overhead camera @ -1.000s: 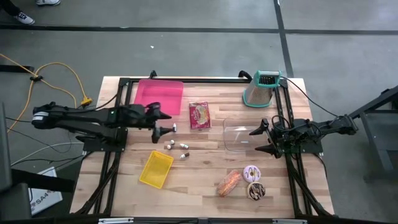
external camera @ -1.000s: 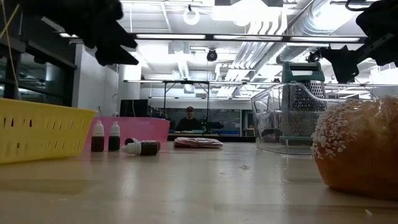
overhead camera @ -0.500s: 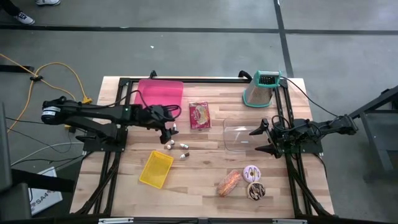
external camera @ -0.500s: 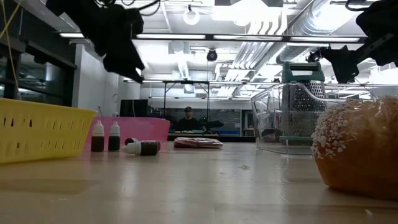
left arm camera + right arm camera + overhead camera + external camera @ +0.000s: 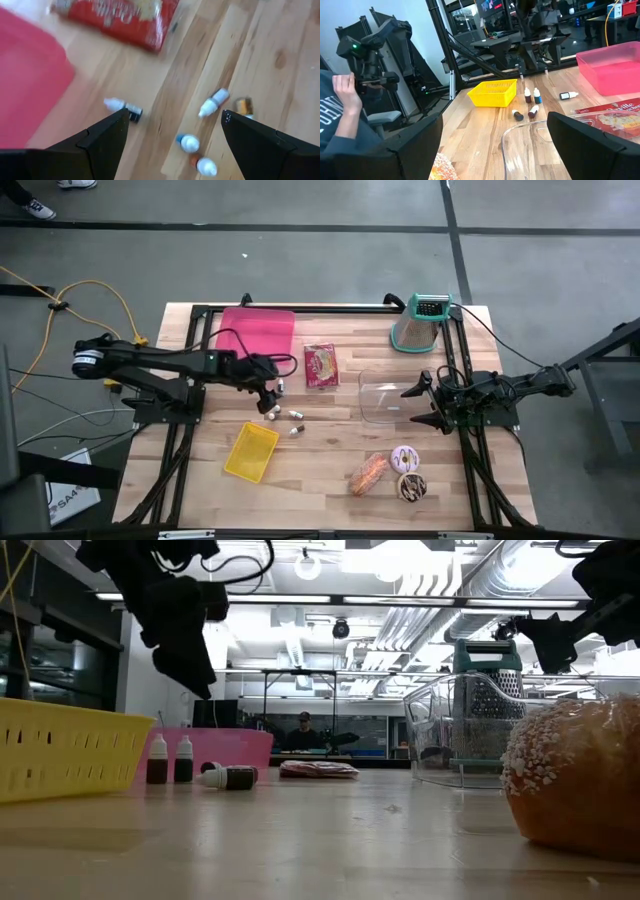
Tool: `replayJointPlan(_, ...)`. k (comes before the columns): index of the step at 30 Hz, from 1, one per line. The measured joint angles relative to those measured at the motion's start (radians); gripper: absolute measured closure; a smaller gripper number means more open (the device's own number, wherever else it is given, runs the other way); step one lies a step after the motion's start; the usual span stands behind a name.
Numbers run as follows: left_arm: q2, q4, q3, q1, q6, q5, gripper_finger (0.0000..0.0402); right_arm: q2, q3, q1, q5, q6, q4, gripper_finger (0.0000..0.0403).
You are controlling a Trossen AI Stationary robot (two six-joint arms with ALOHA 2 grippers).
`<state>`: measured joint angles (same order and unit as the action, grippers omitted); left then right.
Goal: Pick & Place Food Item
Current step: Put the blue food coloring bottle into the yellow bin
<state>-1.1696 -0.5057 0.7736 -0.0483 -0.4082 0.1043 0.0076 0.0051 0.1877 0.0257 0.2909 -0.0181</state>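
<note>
Wood table (image 5: pixel 330 470), shop floor behind; pick not started.
I see the left gripper (image 5: pixel 268 390) jaws wide, empty, hovering over the small bottles (image 5: pixel 284 416). Right gripper (image 5: pixel 418 402) wide, empty, beside the clear tub (image 5: pixel 378 402). Food untouched: snack pack (image 5: pixel 321 365), bun (image 5: pixel 367 473), donuts (image 5: pixel 408 473). Pink tray (image 5: pixel 256 333), yellow basket (image 5: pixel 251 451), clear tub all look empty.

I see a grey concrete floor (image 5: pixel 330 260) crossed by dark lines, a yellow cable (image 5: pixel 100 295) lying on it, and ceiling strip lights (image 5: pixel 400 600) with exposed ducts (image 5: pixel 500 580).
</note>
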Motion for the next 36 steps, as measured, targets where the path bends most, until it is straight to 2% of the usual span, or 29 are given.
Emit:
replayJointPlan(8, -0.101, -0.17, 0.108, 0.012, -0.187, -0.001, 0.0091, 0.0, 0.0, 0.0, 0.0, 0.0, 0.0, 0.0055)
replayJointPlan(18, -0.263, -0.351, 0.278, 0.027, -0.216, 0.002, 0.0097, 0.0, 0.0, 0.0, 0.0, 0.0, 0.0, 0.0055)
replayJointPlan(28, -0.367, -0.364, 0.303, 0.031, -0.246, -0.073, 0.0097, 0.0, 0.0, 0.0, 0.0, 0.0, 0.0, 0.0055)
replayJointPlan(36, -0.384, -0.359, 0.303, 0.079, -0.275, -0.074, 0.0097, 0.0, 0.0, 0.0, 0.0, 0.0, 0.0, 0.0055)
